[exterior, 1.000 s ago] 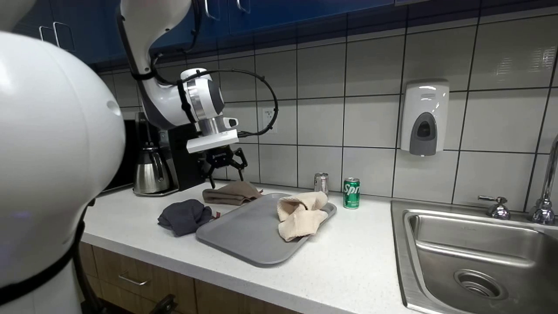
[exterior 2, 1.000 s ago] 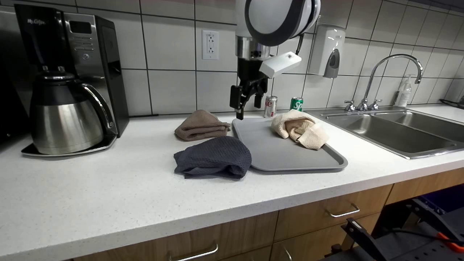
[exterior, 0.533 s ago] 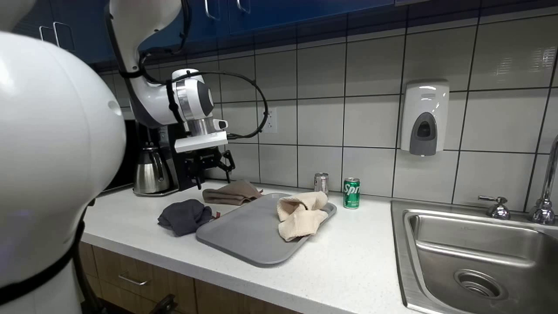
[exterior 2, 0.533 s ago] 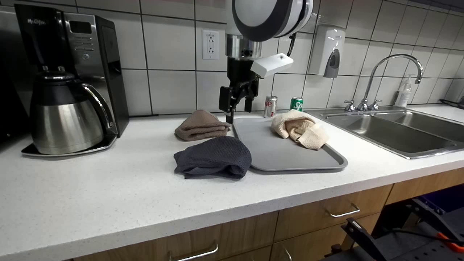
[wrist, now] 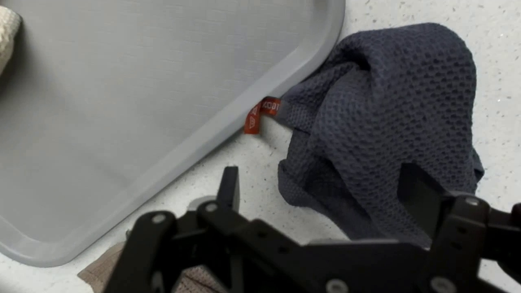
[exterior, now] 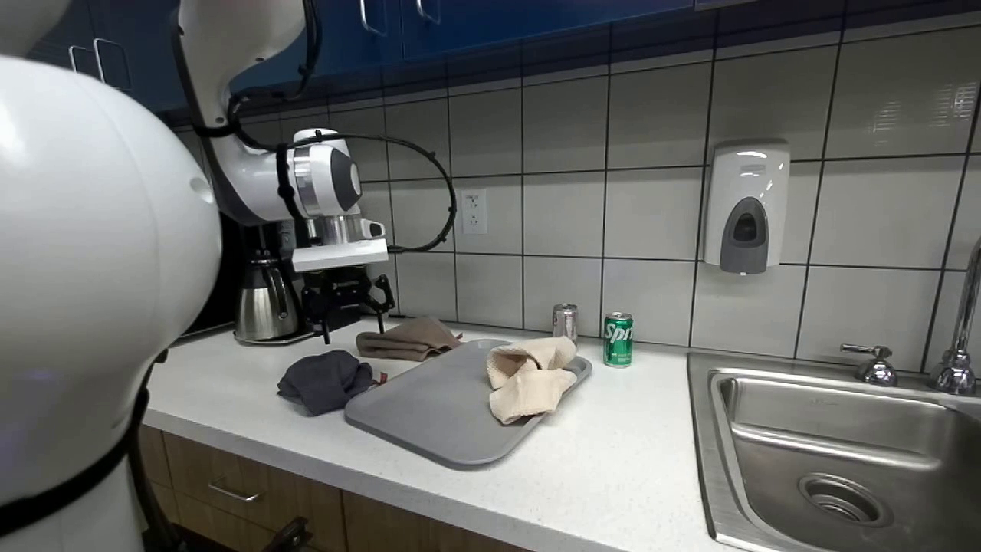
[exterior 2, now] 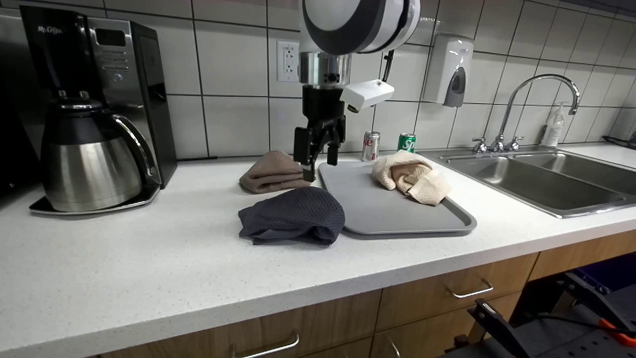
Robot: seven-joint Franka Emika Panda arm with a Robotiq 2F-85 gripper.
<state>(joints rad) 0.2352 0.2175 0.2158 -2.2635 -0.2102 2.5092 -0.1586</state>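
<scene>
While the navy cloth (wrist: 386, 122) hasn't budged from the counter (wrist: 494, 101), right by the gray tray (wrist: 122, 101), the gripper (exterior: 353, 336) has come closer to it, spread wide w/ nothing held, so it's prob. approach stage, w/o contact yet AFAICT.

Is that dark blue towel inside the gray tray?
No, in the wrist view the dark blue towel lies on the white counter, just outside the gray tray.

On screen I read "Mr. Coffee" on the coffee maker (exterior 2: 119, 84) and "Spri" on the green can (exterior: 618, 340); letters on the silver can (exterior 2: 370, 146) and red tag (wrist: 252, 119) of the dark cloth (wrist: 386, 122) blur.
</scene>
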